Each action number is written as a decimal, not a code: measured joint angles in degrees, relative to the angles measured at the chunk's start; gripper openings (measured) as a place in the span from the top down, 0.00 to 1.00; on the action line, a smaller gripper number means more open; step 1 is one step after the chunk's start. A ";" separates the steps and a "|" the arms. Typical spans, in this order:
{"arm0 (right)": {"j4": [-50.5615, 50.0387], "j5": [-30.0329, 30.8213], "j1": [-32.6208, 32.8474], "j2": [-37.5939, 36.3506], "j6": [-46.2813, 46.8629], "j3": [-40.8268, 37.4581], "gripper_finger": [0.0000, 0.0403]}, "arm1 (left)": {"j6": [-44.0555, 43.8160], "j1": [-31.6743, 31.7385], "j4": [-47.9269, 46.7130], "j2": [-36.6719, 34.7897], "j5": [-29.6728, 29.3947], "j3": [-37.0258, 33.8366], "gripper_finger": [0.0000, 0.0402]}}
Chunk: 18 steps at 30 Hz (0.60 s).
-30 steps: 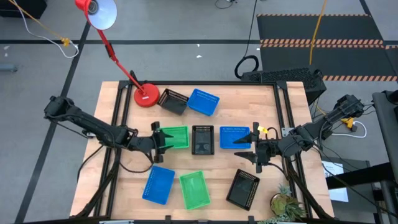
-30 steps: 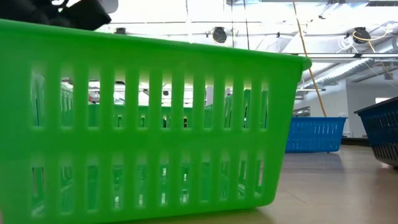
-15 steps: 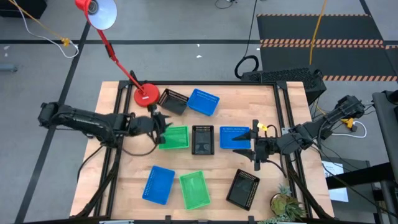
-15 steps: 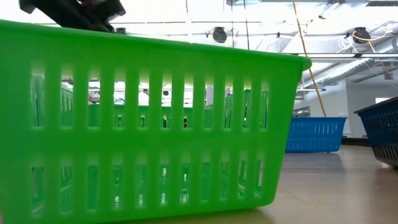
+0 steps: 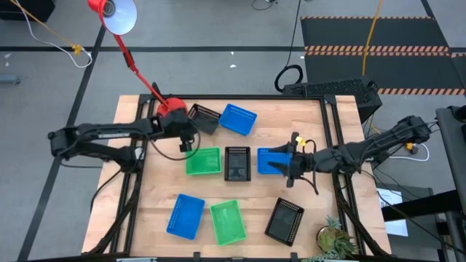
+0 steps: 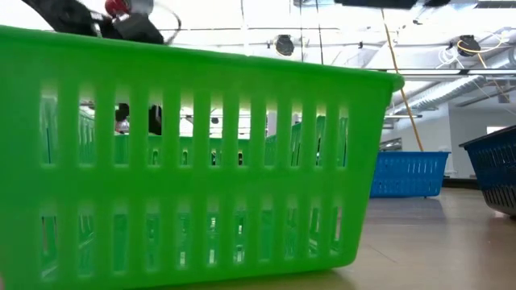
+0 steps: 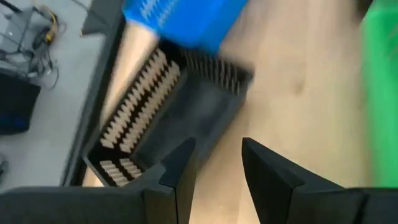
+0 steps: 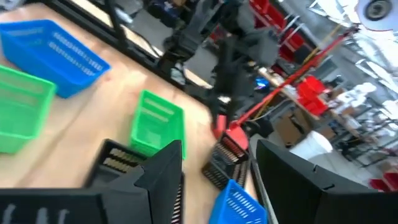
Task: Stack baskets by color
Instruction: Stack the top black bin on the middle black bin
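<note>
The left hand (image 5: pixel 188 140), fingers parted and empty, hovers near the far-left black perforated plastic basket (image 5: pixel 204 118) on the wooden tabletop (image 5: pixel 255 211). The right hand (image 5: pixel 289 164), released, moves high above the middle-right blue basket (image 5: pixel 271 160).

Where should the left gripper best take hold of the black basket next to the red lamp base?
Probably one long rim of the black basket, coming from above. It sits upright and tilted, its opening up, so a finger can go inside the thin wall. The left gripper is close by, empty. The blue basket touches its far end.
</note>
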 joint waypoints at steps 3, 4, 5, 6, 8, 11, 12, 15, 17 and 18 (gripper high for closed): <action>4.18 -0.15 -1.91 0.00 -0.96 -2.27 0.50 | 2.99 1.48 5.78 3.83 -0.58 -1.67 0.67; 5.25 -0.17 -2.46 -0.02 -0.97 -3.07 0.50 | 3.52 1.82 7.03 4.91 -0.57 -1.92 0.67; 6.16 -0.21 -3.02 -0.02 -0.93 -3.78 0.50 | 4.18 2.06 7.80 6.04 -0.57 -2.06 0.67; 6.93 -0.21 -3.44 0.00 -0.93 -4.39 0.50 | 5.23 2.29 8.45 7.23 -0.57 -2.09 0.67; 8.76 -0.23 -4.31 0.00 -0.91 -5.61 0.50 | 7.30 2.78 9.36 8.94 -0.48 -2.16 0.67; 10.02 -0.41 -5.13 0.00 -0.32 -6.90 0.50 | 9.70 3.80 10.41 9.75 -0.39 -2.15 0.67; 10.20 -0.41 -5.31 0.00 -0.20 -7.12 0.50 | 10.21 4.11 10.86 9.71 -0.38 -2.16 0.67; 10.44 -0.41 -5.51 -0.02 -0.21 -7.13 0.50 | 10.59 4.76 12.73 9.55 -0.40 -2.11 0.67; 10.38 -0.44 -5.51 -0.02 -0.21 -7.13 0.50 | 11.54 4.98 12.64 9.39 -0.37 -2.11 0.67; 10.35 -0.45 -5.51 -0.02 -0.20 -7.13 0.50 | 12.21 5.08 12.23 9.41 -0.33 -2.09 0.67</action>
